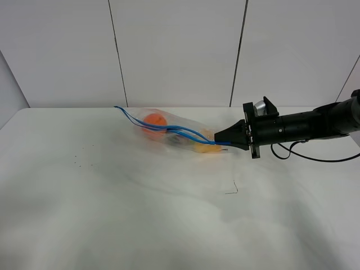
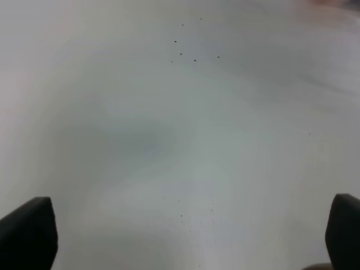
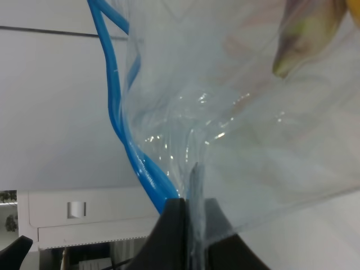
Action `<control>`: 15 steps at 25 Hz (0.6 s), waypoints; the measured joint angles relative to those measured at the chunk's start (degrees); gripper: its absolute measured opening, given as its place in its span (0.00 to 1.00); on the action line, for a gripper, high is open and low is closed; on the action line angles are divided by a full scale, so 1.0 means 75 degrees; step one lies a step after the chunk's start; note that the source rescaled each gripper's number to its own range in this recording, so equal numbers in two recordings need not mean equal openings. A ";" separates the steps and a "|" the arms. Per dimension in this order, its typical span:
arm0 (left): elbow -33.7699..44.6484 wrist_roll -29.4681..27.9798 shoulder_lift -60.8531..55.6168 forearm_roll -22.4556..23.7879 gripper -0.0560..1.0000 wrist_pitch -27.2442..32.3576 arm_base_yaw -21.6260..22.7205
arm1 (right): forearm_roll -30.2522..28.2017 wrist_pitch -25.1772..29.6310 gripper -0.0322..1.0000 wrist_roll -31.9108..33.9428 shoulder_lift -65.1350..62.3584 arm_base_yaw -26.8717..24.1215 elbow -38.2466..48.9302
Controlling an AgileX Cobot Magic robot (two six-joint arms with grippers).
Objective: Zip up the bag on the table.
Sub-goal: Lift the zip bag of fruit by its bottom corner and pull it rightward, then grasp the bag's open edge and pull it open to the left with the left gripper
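The bag (image 1: 169, 132) is a clear crinkly plastic zip bag lying on the white table (image 1: 112, 214), with orange, purple and yellow produce showing through. Its blue zipper strip (image 1: 163, 127) runs along the top edge, the two sides apart. My right gripper (image 1: 220, 138) is shut on the bag's right end by the zipper. In the right wrist view the fingers (image 3: 174, 236) pinch the plastic (image 3: 253, 129) beside the blue strip (image 3: 121, 129). My left gripper (image 2: 185, 236) is open over bare table, its arm out of the high view.
A small dark thread (image 1: 233, 189) lies on the table in front of the right arm. Tiny dark specks (image 1: 81, 156) dot the left part of the table. A black cable (image 1: 315, 158) trails behind the right arm. A white wall stands behind.
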 joint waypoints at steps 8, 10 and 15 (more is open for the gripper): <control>0.0000 0.0000 0.0000 0.0000 1.00 0.0000 0.0000 | 0.0035 0.0000 0.03 0.0023 0.0000 0.0000 0.0000; 0.0000 0.0000 0.0000 0.0000 1.00 0.0000 0.0000 | 0.0035 0.0000 0.03 0.0023 0.0000 0.0000 0.0000; 0.0000 0.0000 0.0000 0.0000 1.00 0.0000 0.0000 | 0.0035 0.0000 0.03 0.0023 0.0000 0.0000 0.0000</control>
